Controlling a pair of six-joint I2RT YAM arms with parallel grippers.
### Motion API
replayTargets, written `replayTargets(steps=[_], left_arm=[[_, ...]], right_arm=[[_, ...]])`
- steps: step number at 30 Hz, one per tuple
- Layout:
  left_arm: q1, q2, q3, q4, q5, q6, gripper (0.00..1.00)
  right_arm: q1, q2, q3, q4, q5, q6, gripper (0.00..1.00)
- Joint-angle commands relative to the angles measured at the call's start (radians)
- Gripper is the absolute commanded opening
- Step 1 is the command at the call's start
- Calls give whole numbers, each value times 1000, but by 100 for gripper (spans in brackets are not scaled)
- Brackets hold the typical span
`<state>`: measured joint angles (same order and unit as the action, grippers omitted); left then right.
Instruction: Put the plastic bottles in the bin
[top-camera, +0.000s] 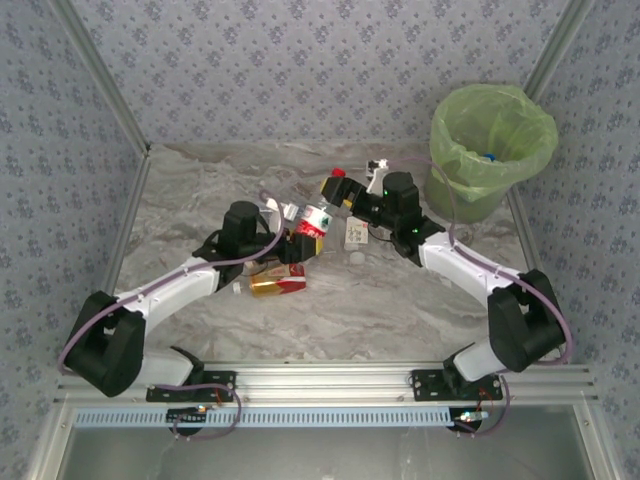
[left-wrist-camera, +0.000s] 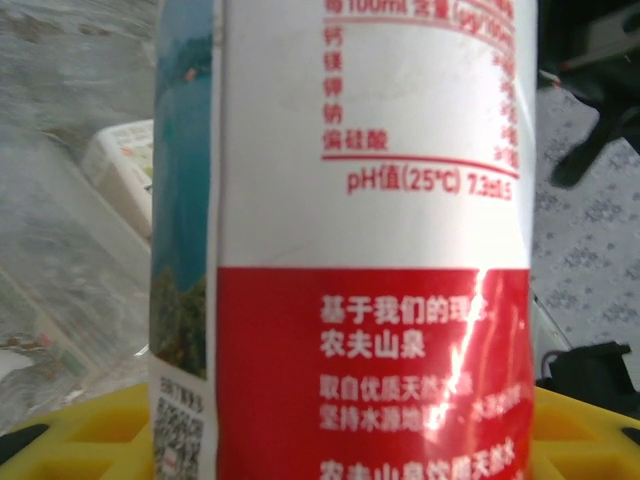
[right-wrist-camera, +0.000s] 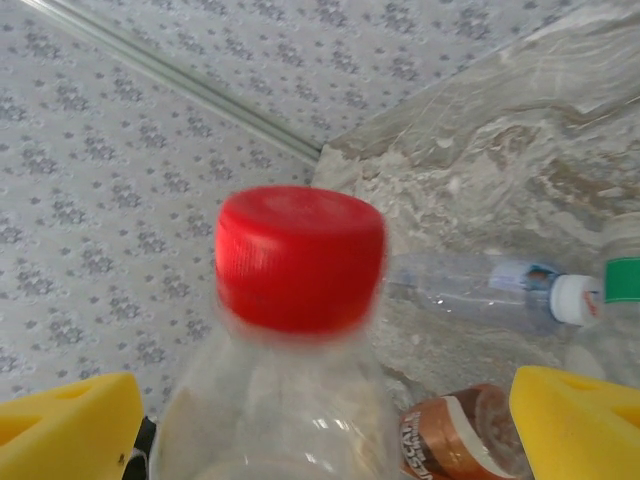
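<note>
A plastic bottle with a red-and-white label (left-wrist-camera: 370, 250) is held tilted between my yellow pads (left-wrist-camera: 90, 435), and my left gripper (left-wrist-camera: 330, 440) is shut on it. From above, that bottle (top-camera: 316, 220) sits at mid-table in the left gripper (top-camera: 298, 238). A clear, red-capped bottle (right-wrist-camera: 300, 260) rises between the wide-apart fingers of my right gripper (right-wrist-camera: 325, 420), which is open, with a gap on its right side. Its red cap (top-camera: 338, 172) shows by the right gripper (top-camera: 342, 192). The bin (top-camera: 490, 140), lined in lime green, stands at the back right.
An amber bottle (top-camera: 275, 285) lies near the left arm. A small white box (top-camera: 355, 233) and a loose white cap (top-camera: 357, 257) lie at mid-table. A clear white-capped bottle (right-wrist-camera: 480, 290) and a brown-labelled one (right-wrist-camera: 455, 435) lie beyond the right gripper. Patterned walls close the back and sides.
</note>
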<state>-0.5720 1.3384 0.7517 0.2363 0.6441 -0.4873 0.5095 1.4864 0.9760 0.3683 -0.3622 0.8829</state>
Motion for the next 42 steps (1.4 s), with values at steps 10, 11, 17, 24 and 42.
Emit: replayTargets(steps=[10,11,17,24,42], left_arm=[[-14,57,43,96,38,0,51],[-14,57,40,104,39,-3,52],[-15,54,35,106,28,6,66],[-14,35,26,103,38,33,88],[14,-159,-66,85,-331,39,99]], right_arm=[[6,48,47,-11,-120,-53,69],[4,46,49,-16,-122,-58,67],[-2,30,42,-35,-108,-72,59],[-10,5,29,-43,-94,-81,55],[-121,-220,47,-329,33,-295,50]])
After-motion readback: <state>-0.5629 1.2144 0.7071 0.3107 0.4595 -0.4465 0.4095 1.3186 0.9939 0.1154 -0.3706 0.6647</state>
